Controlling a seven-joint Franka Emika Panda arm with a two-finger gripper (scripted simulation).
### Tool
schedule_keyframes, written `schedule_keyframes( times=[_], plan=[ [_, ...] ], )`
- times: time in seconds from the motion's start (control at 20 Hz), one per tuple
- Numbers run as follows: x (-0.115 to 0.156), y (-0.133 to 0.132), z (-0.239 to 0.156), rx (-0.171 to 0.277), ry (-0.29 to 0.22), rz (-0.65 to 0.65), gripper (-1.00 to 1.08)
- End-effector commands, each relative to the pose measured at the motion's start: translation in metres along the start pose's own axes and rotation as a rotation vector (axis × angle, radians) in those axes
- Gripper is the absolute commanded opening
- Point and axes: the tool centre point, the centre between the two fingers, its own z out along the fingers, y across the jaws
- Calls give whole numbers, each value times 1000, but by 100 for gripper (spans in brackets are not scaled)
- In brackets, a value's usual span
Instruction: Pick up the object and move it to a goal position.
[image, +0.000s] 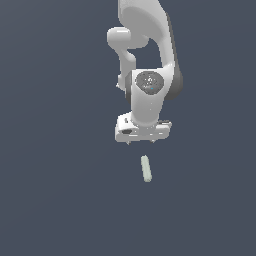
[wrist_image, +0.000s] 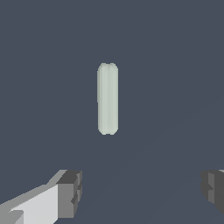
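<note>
Below your gripper (image: 141, 142) lies the stick (image: 146, 168), flat on the dark floor (image: 50, 200), untouched w/ nothing near it or blocking. Your jaws stand wide apart, holding nothing.

Flat, even simulator lighting, dim slate backdrop, no cast shadows or glare, slightly soft edges.

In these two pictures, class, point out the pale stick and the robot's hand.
pale stick (wrist_image: 107, 99): wrist view, middle of its length.
pale stick (image: 146, 168): exterior view, mid-body.
hand (wrist_image: 142, 190): wrist view, midway between the open fingertips.
</note>
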Motion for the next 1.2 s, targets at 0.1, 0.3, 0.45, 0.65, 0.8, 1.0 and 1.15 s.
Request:
schedule_keyframes(
  times=[0.1, 0.3, 0.45, 0.65, 0.8, 1.0, 1.15],
  plan=[
    [20, -7, 19, -1, 9, -2, 100],
    [39, -14, 41, -2, 20, -3, 100],
    [50, -19, 54, -2, 27, -4, 100],
    [60, -24, 68, -2, 33, -5, 100],
    [64, -26, 75, -2, 36, -5, 100],
    [66, -27, 78, -2, 37, -5, 100],
    [65, -27, 79, -2, 36, -6, 100]
  ],
)
